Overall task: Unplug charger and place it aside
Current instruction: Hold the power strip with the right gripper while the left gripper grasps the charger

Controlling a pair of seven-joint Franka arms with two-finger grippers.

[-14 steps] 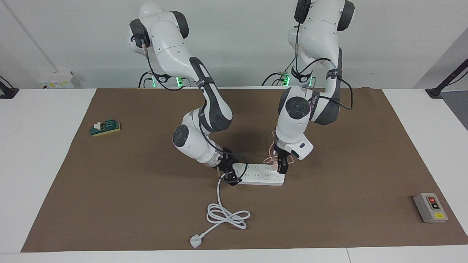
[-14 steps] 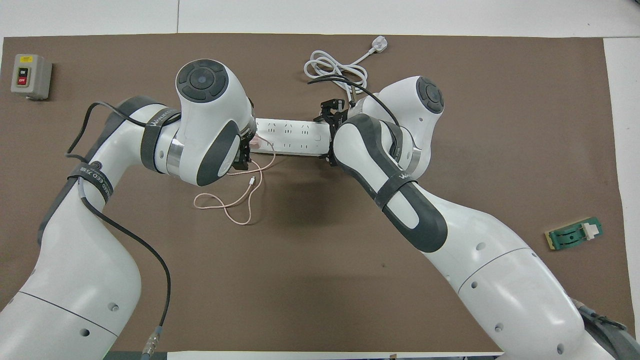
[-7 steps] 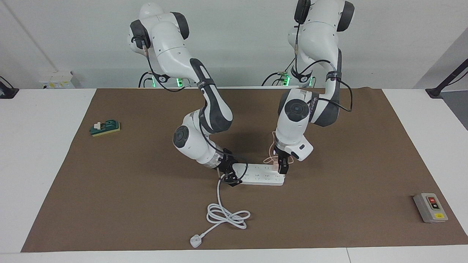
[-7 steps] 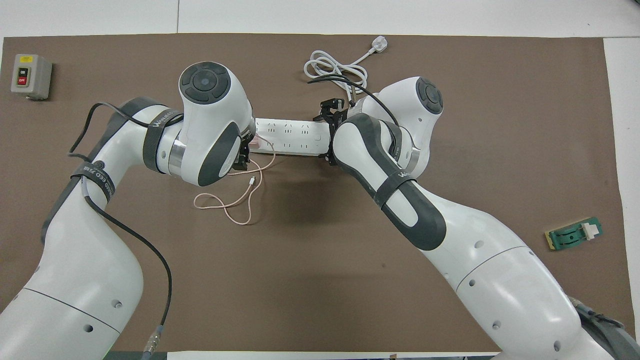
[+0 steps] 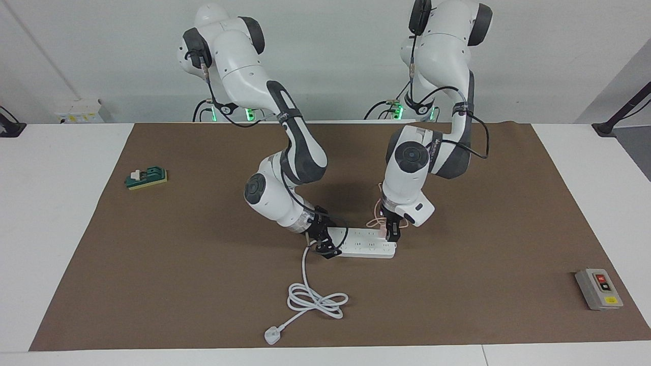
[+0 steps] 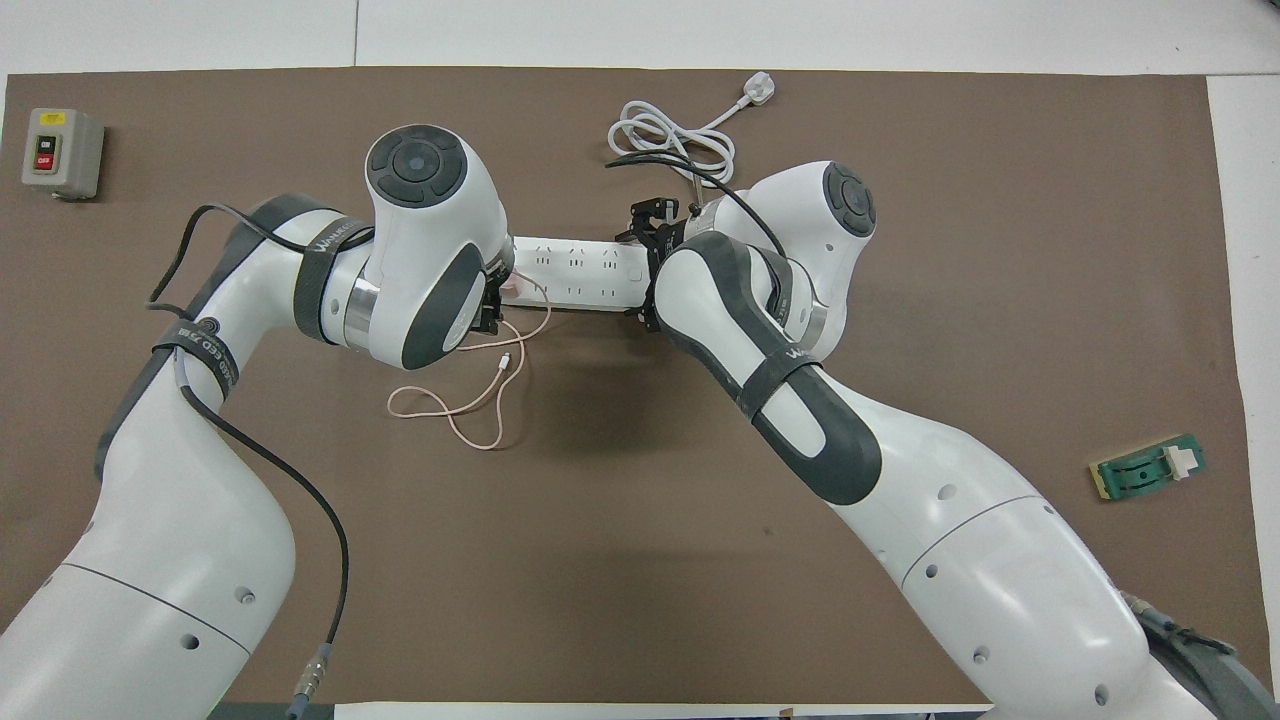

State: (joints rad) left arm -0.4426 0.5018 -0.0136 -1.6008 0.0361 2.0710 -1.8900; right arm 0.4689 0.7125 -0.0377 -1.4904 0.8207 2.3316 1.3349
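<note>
The pale pink charger (image 5: 381,233) sits plugged into the end of the white power strip (image 5: 363,246) that points toward the left arm's end of the table. My left gripper (image 5: 391,235) points down right at the charger, touching or nearly touching it. In the overhead view the left wrist hides most of the charger (image 6: 512,287). Its thin pink cable (image 6: 470,400) loops on the mat nearer the robots. My right gripper (image 5: 325,246) is open across the strip's cord end (image 6: 600,270), one finger on each long side.
The strip's thick white cord (image 5: 315,300) coils farther from the robots and ends in a plug. A grey switch box (image 5: 598,288) lies toward the left arm's end of the brown mat. A small green block (image 5: 146,178) lies toward the right arm's end.
My left gripper has come down a little closer onto the charger. The right arm has shifted slightly while staying open across the strip, which stays about where it was.
</note>
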